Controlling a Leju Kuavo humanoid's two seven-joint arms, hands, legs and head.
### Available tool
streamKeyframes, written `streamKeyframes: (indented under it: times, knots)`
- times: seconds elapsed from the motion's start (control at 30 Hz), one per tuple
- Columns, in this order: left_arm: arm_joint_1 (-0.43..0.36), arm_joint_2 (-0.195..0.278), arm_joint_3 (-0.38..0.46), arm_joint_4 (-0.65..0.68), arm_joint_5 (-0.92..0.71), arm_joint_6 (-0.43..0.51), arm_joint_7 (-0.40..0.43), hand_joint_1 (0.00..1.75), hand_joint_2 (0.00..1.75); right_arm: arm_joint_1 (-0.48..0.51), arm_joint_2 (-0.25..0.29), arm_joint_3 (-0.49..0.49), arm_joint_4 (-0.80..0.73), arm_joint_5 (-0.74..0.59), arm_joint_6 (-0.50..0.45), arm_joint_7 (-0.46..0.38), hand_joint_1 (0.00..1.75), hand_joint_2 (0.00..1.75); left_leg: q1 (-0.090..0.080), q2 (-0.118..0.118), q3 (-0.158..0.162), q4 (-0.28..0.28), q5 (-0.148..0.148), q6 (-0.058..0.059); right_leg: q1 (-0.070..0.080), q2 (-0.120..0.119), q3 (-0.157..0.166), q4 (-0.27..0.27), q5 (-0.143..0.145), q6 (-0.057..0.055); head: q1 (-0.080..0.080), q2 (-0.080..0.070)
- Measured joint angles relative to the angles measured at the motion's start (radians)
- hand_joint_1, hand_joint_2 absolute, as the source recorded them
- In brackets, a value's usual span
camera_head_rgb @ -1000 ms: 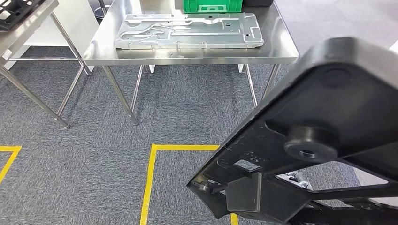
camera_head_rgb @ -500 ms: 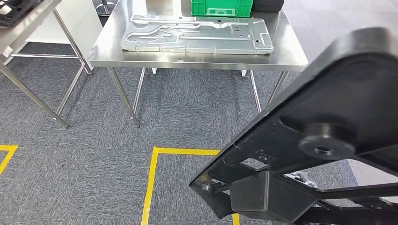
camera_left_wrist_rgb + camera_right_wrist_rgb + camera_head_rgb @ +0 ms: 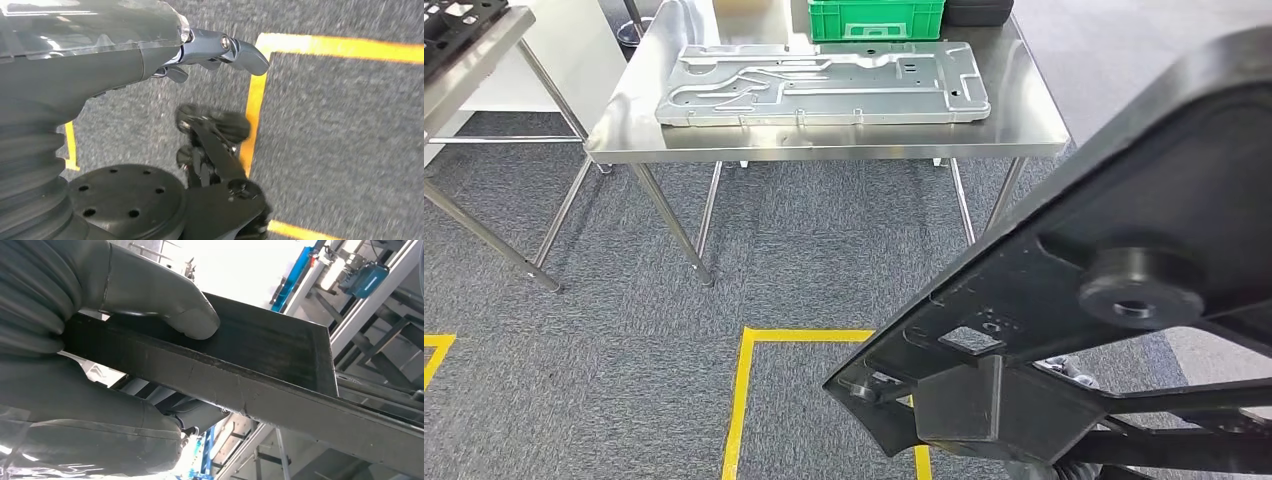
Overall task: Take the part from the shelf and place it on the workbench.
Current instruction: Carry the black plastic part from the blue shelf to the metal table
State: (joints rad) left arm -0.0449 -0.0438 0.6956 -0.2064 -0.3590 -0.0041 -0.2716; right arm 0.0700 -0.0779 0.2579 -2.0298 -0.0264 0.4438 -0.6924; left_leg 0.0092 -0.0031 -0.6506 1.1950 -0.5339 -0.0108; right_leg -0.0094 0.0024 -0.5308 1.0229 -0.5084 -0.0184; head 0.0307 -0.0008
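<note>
Gripping the black part (image 3: pixel 250 370), the right hand (image 3: pixel 100 340) clamps its edge, thumb pressed on top, and holds it up close under the head camera, well short of the steel tabletop (image 3: pixel 1014 140). A grey metal plate (image 3: pixel 824 85) lies across that tabletop, a green crate (image 3: pixel 874 18) at its far edge. The left hand (image 3: pixel 150 55) hangs over the carpet, fingers apart, holding nothing.

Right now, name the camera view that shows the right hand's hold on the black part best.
The right wrist view: the right hand clamps the black part, thumb pressed on its flat face. The head view shows the part's ribbed underside, tilted above the floor. The left wrist view shows the left hand above carpet.
</note>
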Motion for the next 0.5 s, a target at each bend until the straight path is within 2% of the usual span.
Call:
streamKeyframes:
  times: [0.03, 0.07, 0.1, 0.17, 0.23, 0.27, 0.3, 0.4, 0.43, 0.47, 0.5]
  knots:
    - [0.001, 0.0, 0.001, 0.0, 0.0, 0.001, 0.0, 0.0, 1.75, -0.001, 0.002, 0.0, 0.001, 0.0, 0.002, 0.0, 1.62, 1.75, -0.001, 0.001, 0.019, -0.062, 0.041, 0.004, 0.0, 0.0, 0.011, -0.001, -0.007, 0.003, 0.0, 0.0]
    - [0.001, 0.0, 0.002, 0.0, 0.0, 0.001, 0.0, 0.0, 1.75, -0.003, 0.004, 0.0, 0.002, -0.001, 0.003, 0.0, 1.62, 1.75, -0.004, 0.002, 0.033, -0.111, 0.054, 0.008, 0.0, 0.0, 0.018, -0.001, -0.013, 0.007, 0.0, 0.0]
    - [0.0, 0.0, 0.003, 0.0, 0.0, 0.001, 0.001, 0.0, 1.75, -0.005, 0.005, 0.0, 0.003, -0.001, 0.004, 0.0, 1.62, 1.75, -0.008, 0.002, 0.042, -0.137, 0.056, 0.013, 0.0, 0.0, 0.022, -0.002, -0.019, 0.013, 0.001, 0.0]
    - [0.002, 0.0, 0.004, -0.001, 0.0, 0.002, 0.001, 0.0, 1.75, -0.009, 0.008, 0.0, 0.006, -0.002, 0.006, 0.0, 1.62, 1.75, -0.012, 0.002, 0.048, -0.151, 0.045, 0.029, 0.002, 0.0, 0.028, 0.006, -0.021, 0.028, 0.001, 0.0]
    - [0.005, 0.0, 0.005, -0.001, 0.0, 0.003, 0.001, 0.0, 1.75, -0.014, 0.011, 0.0, 0.008, -0.002, 0.01, 0.0, 1.62, 1.75, -0.008, 0.001, 0.07, -0.164, 0.062, 0.043, 0.001, -0.001, 0.034, 0.028, -0.025, 0.04, 0.002, 0.0]
    - [0.004, -0.001, 0.007, -0.001, -0.001, 0.004, 0.001, 0.0, 1.75, -0.02, 0.012, 0.0, 0.008, -0.003, 0.012, 0.0, 1.62, 1.75, -0.006, 0.001, 0.082, -0.168, 0.062, 0.048, 0.0, -0.001, 0.025, 0.052, -0.034, 0.044, 0.003, 0.0]
    - [0.002, -0.001, 0.008, -0.001, -0.001, 0.004, 0.001, 0.0, 1.75, -0.026, 0.013, 0.0, 0.008, -0.003, 0.014, 0.0, 1.62, 1.75, -0.004, 0.001, 0.091, -0.17, 0.06, 0.051, -0.002, -0.001, 0.001, 0.096, -0.053, 0.048, 0.004, 0.0]
    - [0.0, -0.001, 0.01, -0.001, -0.003, 0.004, 0.001, 0.0, 1.75, -0.036, 0.014, -0.001, 0.009, -0.004, 0.021, 0.0, 1.62, 1.75, -0.005, -0.001, 0.102, -0.171, 0.045, 0.055, -0.005, -0.002, -0.115, 0.251, -0.118, 0.057, 0.007, 0.0]
    - [0.0, -0.001, 0.011, -0.001, -0.004, 0.004, 0.001, 0.0, 1.75, -0.037, 0.014, -0.001, 0.01, -0.004, 0.022, 0.0, 1.62, 1.75, -0.005, -0.002, 0.109, -0.171, 0.038, 0.054, -0.004, -0.002, -0.139, 0.263, -0.117, 0.056, 0.007, 0.0]
    - [0.0, -0.001, 0.012, -0.001, -0.004, 0.004, 0.001, 0.0, 1.75, -0.037, 0.015, -0.001, 0.011, -0.004, 0.023, 0.0, 1.62, 1.75, -0.005, -0.003, 0.119, -0.171, 0.03, 0.052, -0.004, -0.002, -0.146, 0.242, -0.095, 0.054, 0.007, 0.0]
    - [0.001, -0.001, 0.013, -0.001, -0.004, 0.004, 0.001, 0.0, 1.75, -0.039, 0.015, -0.001, 0.011, -0.004, 0.023, 0.0, 1.62, 1.75, -0.005, -0.004, 0.132, -0.171, 0.021, 0.05, -0.004, -0.002, -0.138, 0.193, -0.054, 0.051, 0.007, 0.0]
